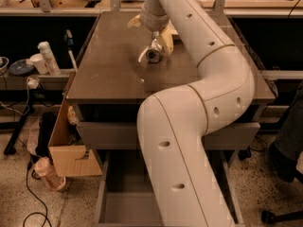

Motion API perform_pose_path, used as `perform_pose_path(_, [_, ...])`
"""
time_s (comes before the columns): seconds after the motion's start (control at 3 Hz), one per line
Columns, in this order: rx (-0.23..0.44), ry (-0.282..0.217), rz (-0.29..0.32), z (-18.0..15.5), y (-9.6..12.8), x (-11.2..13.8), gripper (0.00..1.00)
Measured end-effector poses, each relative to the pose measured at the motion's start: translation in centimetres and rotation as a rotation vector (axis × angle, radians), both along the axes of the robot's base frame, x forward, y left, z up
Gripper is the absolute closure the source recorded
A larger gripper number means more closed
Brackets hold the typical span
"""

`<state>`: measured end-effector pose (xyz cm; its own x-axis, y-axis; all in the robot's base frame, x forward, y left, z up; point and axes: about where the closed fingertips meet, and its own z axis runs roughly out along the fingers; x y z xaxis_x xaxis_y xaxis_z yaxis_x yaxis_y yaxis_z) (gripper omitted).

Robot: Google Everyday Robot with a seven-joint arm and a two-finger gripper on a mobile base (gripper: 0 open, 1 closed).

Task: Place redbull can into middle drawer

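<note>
The redbull can (152,55) is a silvery can on the brown tabletop (109,70), its round end facing the camera. My gripper (154,47) reaches down from the white arm's wrist and is right at the can, touching or just above it. The middle drawer (124,203) stands pulled open below the table front, with a bare grey floor; my arm covers its right part.
A yellowish finger of my gripper is just behind the can. A pale curved light reflection shows left of the can. A cardboard box (66,145) stands at the table's left. Bottles (48,57) stand on a side shelf. An office chair (289,145) is at the right.
</note>
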<state>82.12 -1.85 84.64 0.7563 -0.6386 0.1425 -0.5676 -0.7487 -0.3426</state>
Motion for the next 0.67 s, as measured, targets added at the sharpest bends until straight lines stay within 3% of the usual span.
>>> perform_pose_path(0.67, [0.0,0.0,0.0,0.0,0.0,0.0,0.41])
